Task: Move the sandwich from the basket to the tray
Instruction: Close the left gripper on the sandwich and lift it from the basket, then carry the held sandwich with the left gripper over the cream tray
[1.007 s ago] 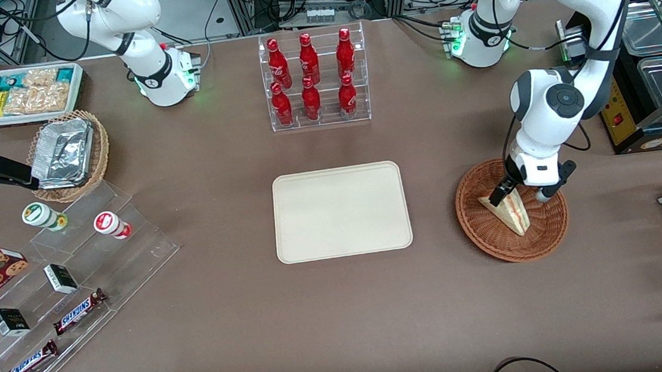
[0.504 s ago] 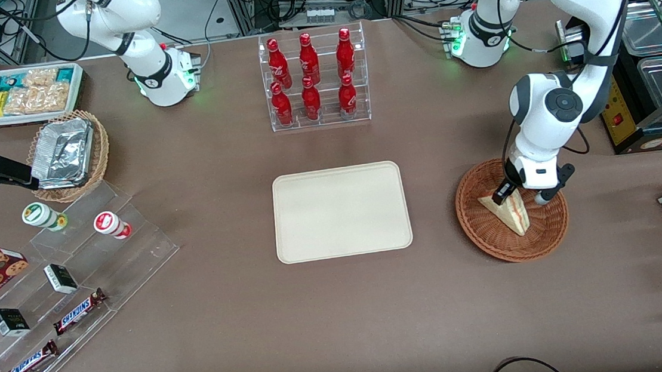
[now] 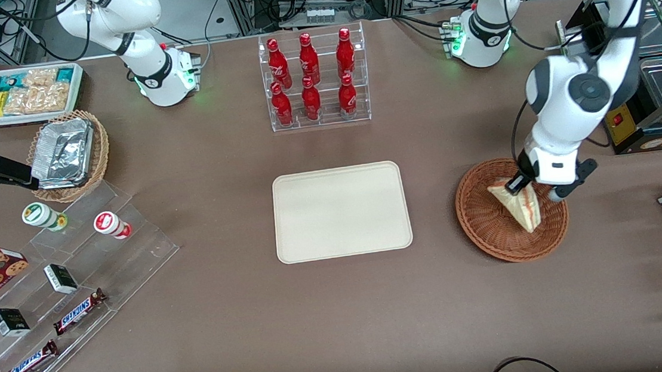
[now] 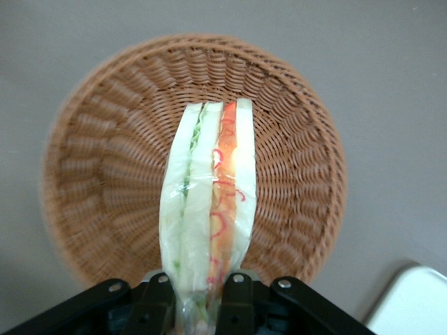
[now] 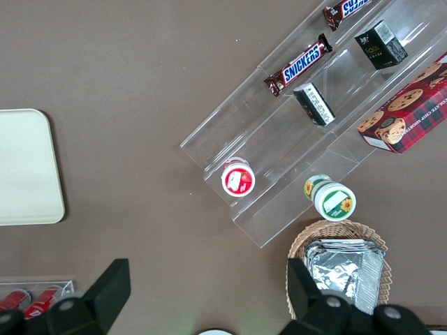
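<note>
Starting with the table [image 3: 248, 337], you see the tray [image 3: 341, 211] bare at its middle and the basket [image 3: 490, 226] well apart from it, toward the working arm's end. Over that basket the left arm has risen and swung slightly away from the tray since a second ago. The sandwich [image 3: 521, 205], which then lay flat on the wicker, now hangs lifted with its wide end raised, so you can judge the pick as made and the carry to the tray as the step ahead.

Your pincer [image 3: 516, 184] is clenched on the sandwich's wide end, one finger on each bread face, as the wrist view shows at the pincer [image 4: 198, 300]. The sandwich [image 4: 208, 209] is above the basket [image 4: 105, 174], apparently clear of the weave.

Its long axis runs from the gripped end down to its narrow tip, which points toward the front camera and downward. The filling stripe faces up toward the wrist.
</note>
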You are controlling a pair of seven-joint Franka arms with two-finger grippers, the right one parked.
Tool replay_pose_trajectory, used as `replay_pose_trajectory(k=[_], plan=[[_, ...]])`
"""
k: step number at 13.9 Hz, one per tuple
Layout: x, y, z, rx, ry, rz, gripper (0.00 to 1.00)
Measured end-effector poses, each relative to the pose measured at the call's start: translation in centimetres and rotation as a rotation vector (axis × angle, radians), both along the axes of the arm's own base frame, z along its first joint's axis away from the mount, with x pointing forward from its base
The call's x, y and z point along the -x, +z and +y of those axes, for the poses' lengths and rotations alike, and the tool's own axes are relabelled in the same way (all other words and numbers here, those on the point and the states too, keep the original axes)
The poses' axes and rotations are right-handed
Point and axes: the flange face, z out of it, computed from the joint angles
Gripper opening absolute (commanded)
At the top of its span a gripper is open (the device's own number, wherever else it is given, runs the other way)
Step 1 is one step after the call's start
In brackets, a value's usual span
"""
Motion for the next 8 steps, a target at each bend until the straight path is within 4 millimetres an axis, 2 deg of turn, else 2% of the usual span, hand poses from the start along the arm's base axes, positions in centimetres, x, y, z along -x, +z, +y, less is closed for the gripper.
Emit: replay_pose_trajectory(k=[2,4,6,8], plan=[[-0.7,5.3,-2.3,-0.015,-0.043,0.042,0.00],[-0.8,8.7,-6.1,-0.021,-0.108,0.062,0.00],[-0.4,10.2,-10.1,-0.024,-0.177,0.075,0.00],[0.0,10.9,-14.0,-0.023,-0.240,0.085,0.00]])
